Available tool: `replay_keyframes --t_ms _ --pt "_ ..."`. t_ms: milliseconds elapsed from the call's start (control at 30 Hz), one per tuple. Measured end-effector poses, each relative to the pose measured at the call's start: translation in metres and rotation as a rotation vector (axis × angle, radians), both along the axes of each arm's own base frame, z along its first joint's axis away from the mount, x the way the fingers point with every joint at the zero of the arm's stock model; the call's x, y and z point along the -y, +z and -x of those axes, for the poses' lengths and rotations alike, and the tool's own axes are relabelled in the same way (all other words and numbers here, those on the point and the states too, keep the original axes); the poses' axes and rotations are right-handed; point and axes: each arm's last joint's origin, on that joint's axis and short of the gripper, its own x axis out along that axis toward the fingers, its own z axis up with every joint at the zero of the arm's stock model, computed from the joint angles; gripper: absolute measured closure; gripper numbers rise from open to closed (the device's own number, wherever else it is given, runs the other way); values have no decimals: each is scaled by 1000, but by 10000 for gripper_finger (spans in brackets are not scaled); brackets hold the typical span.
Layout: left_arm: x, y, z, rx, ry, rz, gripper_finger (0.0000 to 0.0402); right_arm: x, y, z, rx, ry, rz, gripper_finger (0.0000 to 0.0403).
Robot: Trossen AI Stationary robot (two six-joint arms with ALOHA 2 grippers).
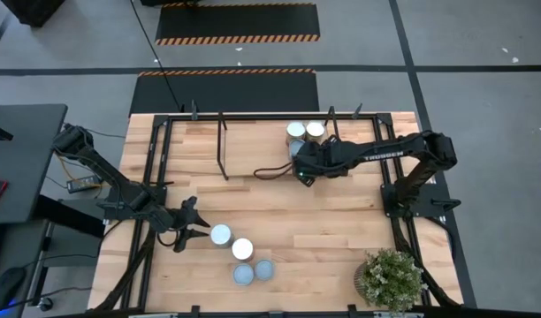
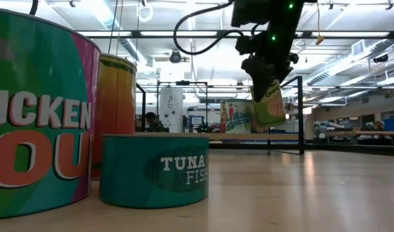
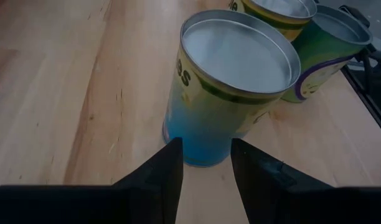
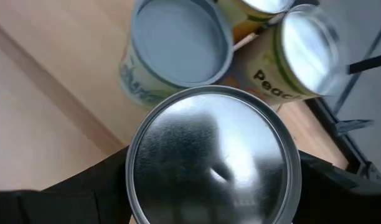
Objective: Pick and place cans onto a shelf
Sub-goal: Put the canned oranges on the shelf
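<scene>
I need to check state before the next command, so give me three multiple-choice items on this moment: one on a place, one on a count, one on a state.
1. Where is the can that the right gripper carries?
A. Beside the potted plant
B. In the air next to the two far cans
C. In the near group of cans

2. How many cans stand in the near group?
A. Two
B. Four
C. Six

3. How is the left gripper?
A. Open, just short of a can
B. Clamped on a can
C. Holding the plant

Answers: 1 B, the right gripper holds the silver-topped can by the two far cans. 2 B, four tops show in the near group. 3 A, the left gripper is open with the nearest can ahead of its fingers.
</scene>
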Motion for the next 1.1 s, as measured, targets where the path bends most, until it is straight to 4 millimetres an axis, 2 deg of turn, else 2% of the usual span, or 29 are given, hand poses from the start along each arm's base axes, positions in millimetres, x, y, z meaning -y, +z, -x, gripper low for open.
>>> replay_keyframes --t_ms 367,600,733,1100 --pt "0 0 0 -1 -1 2 260 17 0 0 -17 20 -44 74" --pt "0 0 0 -2 2 7 260 27 -1 1 -16 0 -92 45" --pt "0 0 0 -3 2 7 260 29 -1 2 -25 12 -90 33" --pt "0 0 0 -3 2 7 260 30 -1 1 -44 44 -73 33"
